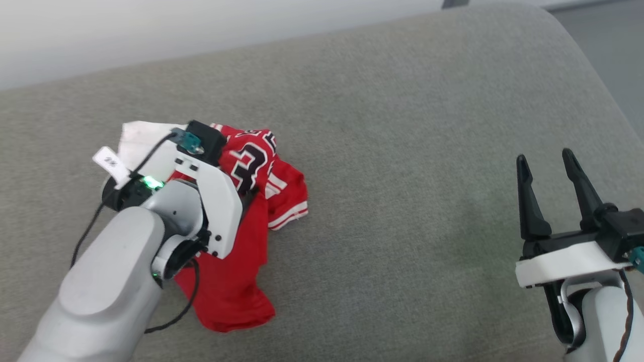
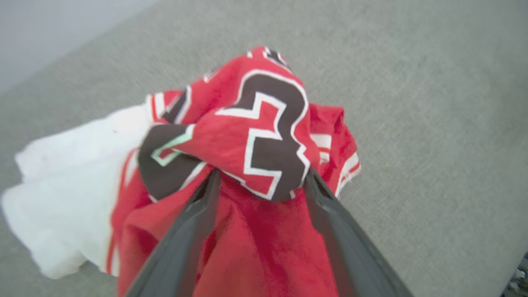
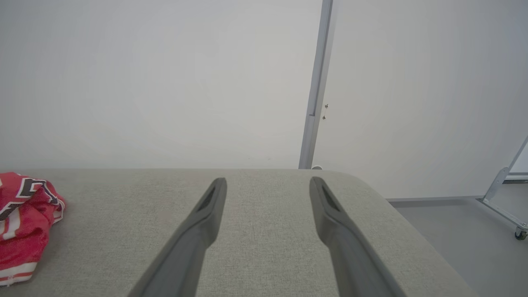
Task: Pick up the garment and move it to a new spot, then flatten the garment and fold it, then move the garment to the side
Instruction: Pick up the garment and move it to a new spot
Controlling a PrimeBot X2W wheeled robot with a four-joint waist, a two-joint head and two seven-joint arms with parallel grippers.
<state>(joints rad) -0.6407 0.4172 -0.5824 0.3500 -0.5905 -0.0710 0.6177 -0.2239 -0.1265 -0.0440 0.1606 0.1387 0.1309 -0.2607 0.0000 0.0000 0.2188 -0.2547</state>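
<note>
The garment (image 1: 236, 271) lies crumpled on the grey cushioned surface at the left, red with a white sleeve and a black white-outlined number on top. My left arm (image 1: 201, 191) reaches over it and hides my fingers in the head view. In the left wrist view my left gripper (image 2: 262, 173) stands open, its two fingers spread wide, with a fold of the garment (image 2: 264, 123) bunched over and between the tips. My right gripper (image 1: 544, 155) stands open above bare cushion at the right, far from the garment (image 3: 24, 214), with nothing between its fingers (image 3: 214, 198).
The grey cushioned surface (image 1: 402, 151) has a rounded far right corner, with floor (image 3: 453, 231) beyond it. A pale wall with a metal post (image 3: 315, 103) stands behind. A wheeled stand's foot (image 3: 511, 206) is at the far right.
</note>
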